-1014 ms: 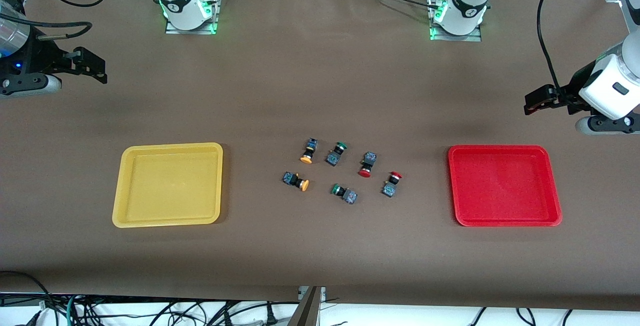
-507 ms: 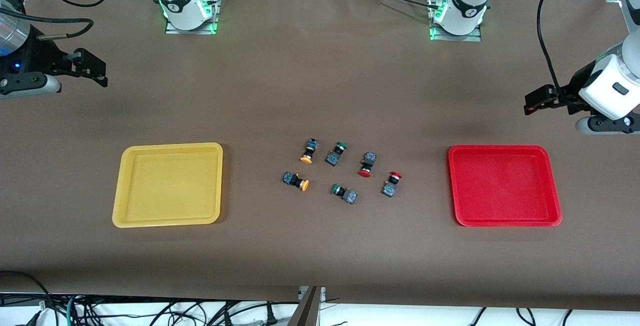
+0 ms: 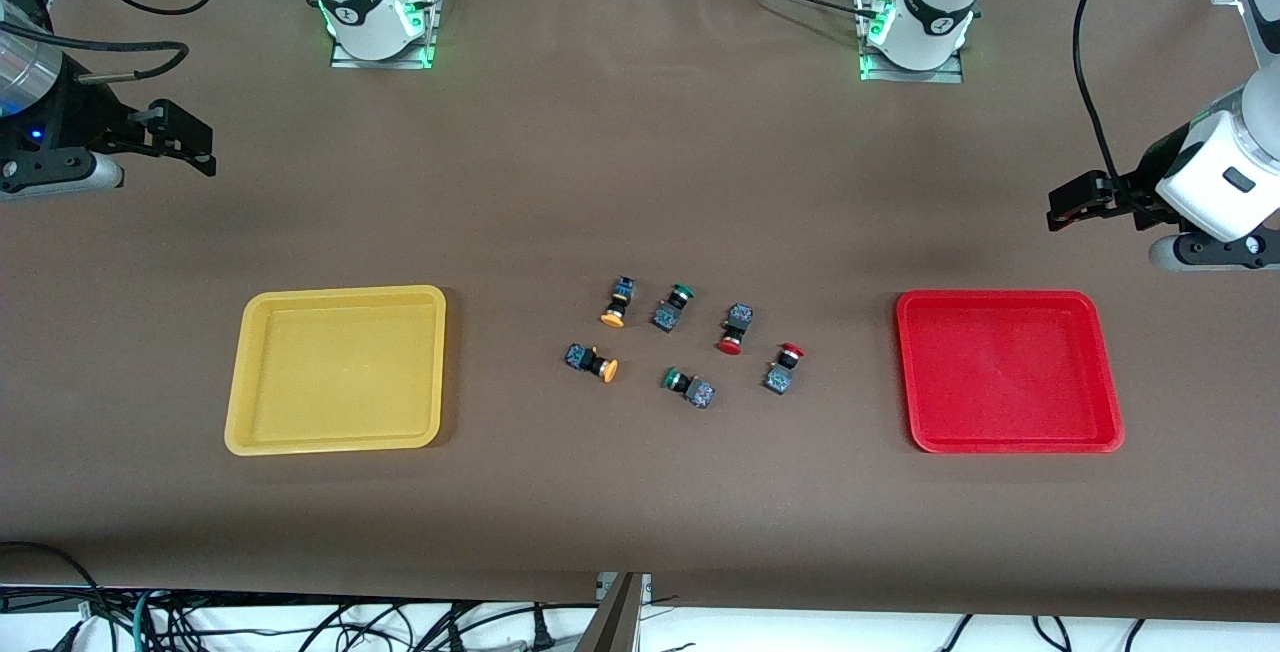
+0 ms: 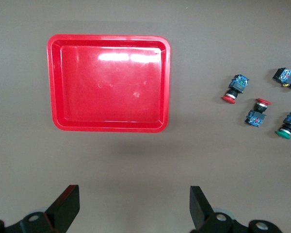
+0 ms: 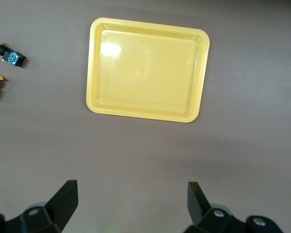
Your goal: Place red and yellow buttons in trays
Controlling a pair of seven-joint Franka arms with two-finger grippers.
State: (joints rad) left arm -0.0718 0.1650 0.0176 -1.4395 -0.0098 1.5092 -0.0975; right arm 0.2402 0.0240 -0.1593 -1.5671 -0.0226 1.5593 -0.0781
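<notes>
Right gripper (image 3: 200, 147) spread, empty, waits over bare table by yellow tray (image 3: 340, 369). Trays empty; yellow buttons (image 3: 600, 364), red buttons (image 3: 735, 330) lie clustered toward red tray (image 3: 1008, 372) from yellow tray. Left gripper (image 3: 1062, 207) spread, probably idle. No pick begun; next: descend on one cap-and-barrel.

I see a plain brown table (image 3: 640, 182). One tray (image 3: 340, 369) is yellow, the other tray (image 3: 1008, 372) red. Six buttons have black barrels and blue-grey bases: two orange-yellow caps (image 3: 612, 319) (image 3: 609, 369), two red caps (image 3: 729, 345) (image 3: 792, 349), two green caps (image 3: 684, 290) (image 3: 669, 379). Both pincers' fingers (image 4: 64, 211) (image 5: 63, 201) are black.
</notes>
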